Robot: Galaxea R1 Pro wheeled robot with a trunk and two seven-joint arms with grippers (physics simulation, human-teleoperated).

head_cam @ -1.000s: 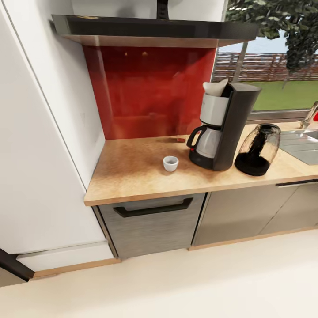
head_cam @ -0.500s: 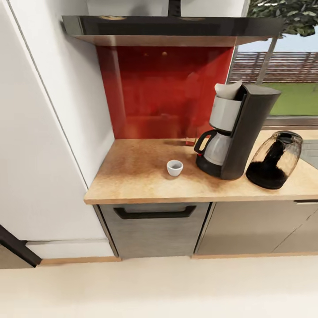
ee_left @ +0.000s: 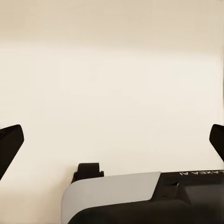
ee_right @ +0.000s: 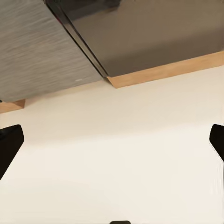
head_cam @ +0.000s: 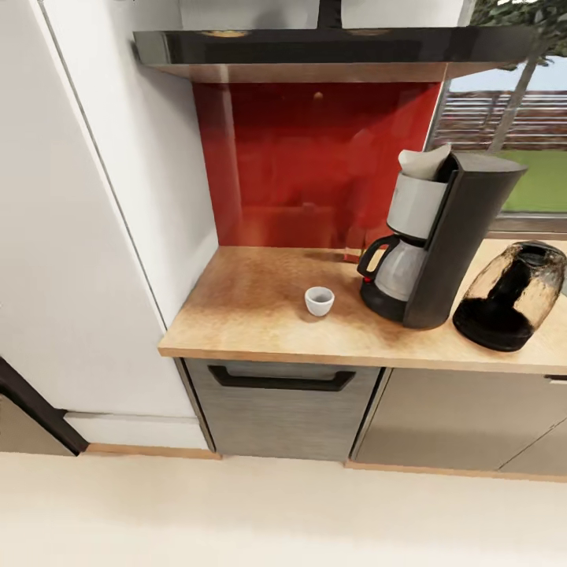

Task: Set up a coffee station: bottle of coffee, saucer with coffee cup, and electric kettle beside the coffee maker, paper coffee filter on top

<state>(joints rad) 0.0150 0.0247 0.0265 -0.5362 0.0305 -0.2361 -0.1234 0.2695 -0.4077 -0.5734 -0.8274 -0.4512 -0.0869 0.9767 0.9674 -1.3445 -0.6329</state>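
The coffee maker (head_cam: 461,236) stands on the kitchen countertop (head_cam: 252,307), with the paper coffee filter (head_cam: 425,163) sitting in its white basket. To its left the coffee cup (head_cam: 319,300) rests upright on the bare wood. The electric kettle (head_cam: 512,295) stands just right of the coffee maker. The kitchen shelf (head_cam: 331,46) runs above. The bottle of coffee and the saucer are out of view. My left gripper (ee_left: 112,140) is open over pale floor. My right gripper (ee_right: 112,142) is open too, low near the cabinet bases.
A tall white panel (head_cam: 79,236) walls in the counter's left end. A red backsplash (head_cam: 315,157) lies behind it and a window (head_cam: 543,134) to the right. Grey cabinet fronts (head_cam: 283,409) with a black handle sit below. Pale floor (head_cam: 276,512) spreads in front.
The head view has shifted, so the counter and everything on it sit further right and lower in the picture. Nothing on the counter has moved.
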